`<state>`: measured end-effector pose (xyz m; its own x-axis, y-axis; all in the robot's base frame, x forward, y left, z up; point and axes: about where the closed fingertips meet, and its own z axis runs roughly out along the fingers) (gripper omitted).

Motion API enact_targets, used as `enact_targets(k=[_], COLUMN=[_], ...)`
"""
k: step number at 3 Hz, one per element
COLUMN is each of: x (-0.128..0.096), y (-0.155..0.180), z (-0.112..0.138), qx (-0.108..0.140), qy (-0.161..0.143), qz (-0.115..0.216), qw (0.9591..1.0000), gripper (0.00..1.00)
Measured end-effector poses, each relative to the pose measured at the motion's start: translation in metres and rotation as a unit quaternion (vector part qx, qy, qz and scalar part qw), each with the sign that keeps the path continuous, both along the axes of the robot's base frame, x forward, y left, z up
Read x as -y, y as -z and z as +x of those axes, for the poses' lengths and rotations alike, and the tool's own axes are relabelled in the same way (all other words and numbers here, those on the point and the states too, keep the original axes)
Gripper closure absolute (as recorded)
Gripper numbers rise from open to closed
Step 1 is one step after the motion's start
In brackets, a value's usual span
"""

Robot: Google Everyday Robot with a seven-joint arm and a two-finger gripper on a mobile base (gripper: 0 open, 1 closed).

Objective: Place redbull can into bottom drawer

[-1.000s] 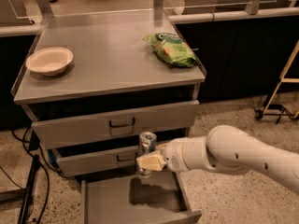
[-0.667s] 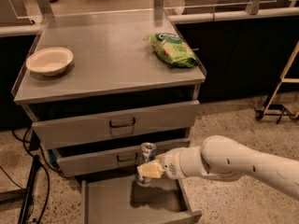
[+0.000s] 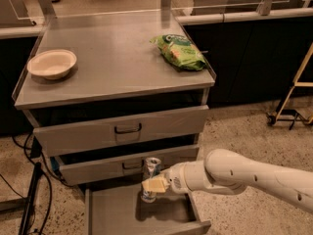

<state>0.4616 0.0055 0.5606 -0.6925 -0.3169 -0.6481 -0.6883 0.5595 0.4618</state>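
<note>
Well, from where I stand the redbull can [image 3: 152, 169] is upright in the gripper [image 3: 152, 184], which reaches in from the right on the end of the white arm [image 3: 244, 173]. The claw is closed around the can's lower half, and one pale pad [image 3: 157, 184] lies across its front. The can sits over the pulled-out bottom drawer [image 3: 112, 214], toward the back of the tray and just in front of the middle drawer [image 3: 98, 169]. I can't tell whether its base touches the drawer floor or hangs just above it.

To my eye this is a light, thin-walled metal can with a smooth, glossy skin, so it is likely to be slippery, and a hard squeeze would probably dent it. It is tall and narrow on a small round base, and I'd expect it to topple if released tilted or nudged on the way out. The straight side wall around mid-height is the sensible place to hold it, clear of the tapered shoulder and the rim. The present grip sits a little below that.

Up on the cabinet top [image 3: 117, 72], the green snack bag [image 3: 178, 51] and the bowl [image 3: 51, 63] lie well apart from all this.
</note>
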Motion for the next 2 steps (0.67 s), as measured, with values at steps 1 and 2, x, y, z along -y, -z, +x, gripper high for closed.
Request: enact_targets(k=[1,2], x=[-0.003,-0.004], y=[0.021,0.053], z=[0.006,0.011], qx=[-0.018,-0.047], qy=[0.002,0.008], qz=[0.008,0.014], qw=[0.9998,0.9988], gripper=[1.00,1.00])
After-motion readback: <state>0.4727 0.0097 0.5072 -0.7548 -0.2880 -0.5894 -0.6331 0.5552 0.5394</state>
